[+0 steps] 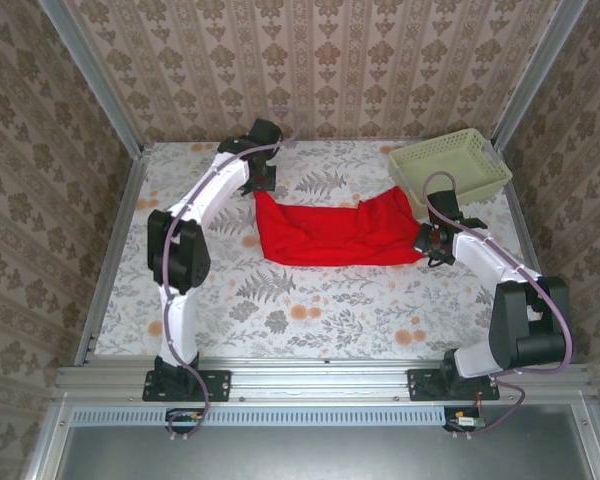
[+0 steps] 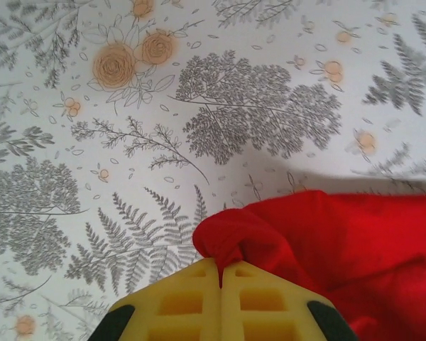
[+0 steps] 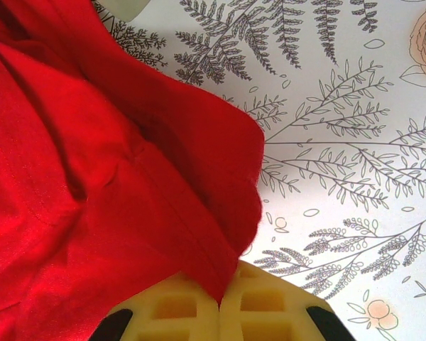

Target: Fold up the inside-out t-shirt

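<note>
Between the shut pads of L pincer (image 2: 220,268) sits a bunched corner of the inside-out t-shirt (image 2: 341,249). R pincer (image 3: 220,302) likewise pinches its edge. Betw. both, shirt lies spread on desk (image 1: 310,300). Pale green basket (image 1: 450,160) sits just beyond R pincer.

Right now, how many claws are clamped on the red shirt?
2. The left claw is shut on the t-shirt at its far-left corner. The right claw is shut on its right edge, near the pale green basket.
</note>
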`<state>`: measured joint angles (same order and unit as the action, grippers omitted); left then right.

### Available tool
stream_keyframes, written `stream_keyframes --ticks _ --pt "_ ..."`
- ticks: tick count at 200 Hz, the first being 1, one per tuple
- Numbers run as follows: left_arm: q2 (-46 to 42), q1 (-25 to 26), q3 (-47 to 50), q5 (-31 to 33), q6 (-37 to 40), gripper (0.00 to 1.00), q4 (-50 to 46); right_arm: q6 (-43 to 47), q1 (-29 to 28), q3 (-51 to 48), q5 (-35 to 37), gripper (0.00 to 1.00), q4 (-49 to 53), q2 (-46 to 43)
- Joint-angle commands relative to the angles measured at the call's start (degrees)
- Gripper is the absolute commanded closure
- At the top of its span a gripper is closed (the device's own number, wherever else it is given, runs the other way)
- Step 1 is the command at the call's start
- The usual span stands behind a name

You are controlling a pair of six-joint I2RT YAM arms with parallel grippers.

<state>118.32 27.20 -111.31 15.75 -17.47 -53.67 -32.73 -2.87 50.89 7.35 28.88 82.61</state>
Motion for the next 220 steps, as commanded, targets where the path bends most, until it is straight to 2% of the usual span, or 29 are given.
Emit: stream_keyframes --ticks 1,21,39,55,68,76,84,96,117,141,161,178,193,220 --pt "-6.5 -0.6 9.2 0.1 3.5 0.95 -2.5 1.4 0.1 0.1 2.2 1.00 1.5 -0.5" --pt "-11.2 -4.5 21.0 -2.9 1.9 0.94 -1.1 1.4 0.1 0.1 2.5 1.00 1.5 -1.0" --pt "-12.6 -7.9 29.2 -2.7 0.9 0.87 0.1 1.4 0.1 0.1 2.5 1.00 1.5 -1.2" --pt "-11.4 -11.1 32.0 2.7 -3.6 0.77 -2.2 1.3 0.0 0.3 2.7 1.00 1.5 -1.3" --pt "-9.8 -14.4 33.0 6.7 -8.0 0.76 -4.8 1.3 0.0 0.3 3.0 1.00 1.5 -1.5" --pt "-9.4 -16.2 34.0 7.6 -9.6 0.70 -4.5 1.3 0.0 0.3 3.1 1.00 1.5 -1.8" --pt "-10.1 -17.4 35.5 8.1 -10.8 0.57 -3.4 1.4 0.0 0.3 3.2 1.00 1.5 -2.2" --pt "-12.9 -17.9 38.2 7.9 -11.8 0.52 -0.4 1.5 0.0 0.4 3.3 1.00 2.9 -2.4" --pt "-20.5 -16.3 43.8 -0.4 -13.5 0.46 7.6 1.6 0.0 0.8 3.5 1.00 3.4 -2.5" --pt "-26.5 -15.9 52.4 -20.8 -17.2 0.47 24.4 1.5 -0.1 0.7 3.4 1.00 3.2 -2.1" --pt "-26.5 -15.9 56.9 -29.9 -22.4 0.47 35.3 1.4 -0.2 0.5 3.6 1.00 3.2 -2.0" --pt "-24.9 -16.0 58.1 -34.1 -25.3 0.47 40.9 1.6 -0.2 0.3 3.7 1.00 3.1 -2.2" --pt "-23.7 -15.7 57.6 -34.9 -26.4 0.47 42.9 1.9 -0.2 0.3 4.0 1.00 3.4 -2.3" --pt "-21.1 -15.5 55.1 -28.8 -27.9 0.51 35.7 1.9 -0.2 0.3 4.0 1.00 3.4 -2.4"
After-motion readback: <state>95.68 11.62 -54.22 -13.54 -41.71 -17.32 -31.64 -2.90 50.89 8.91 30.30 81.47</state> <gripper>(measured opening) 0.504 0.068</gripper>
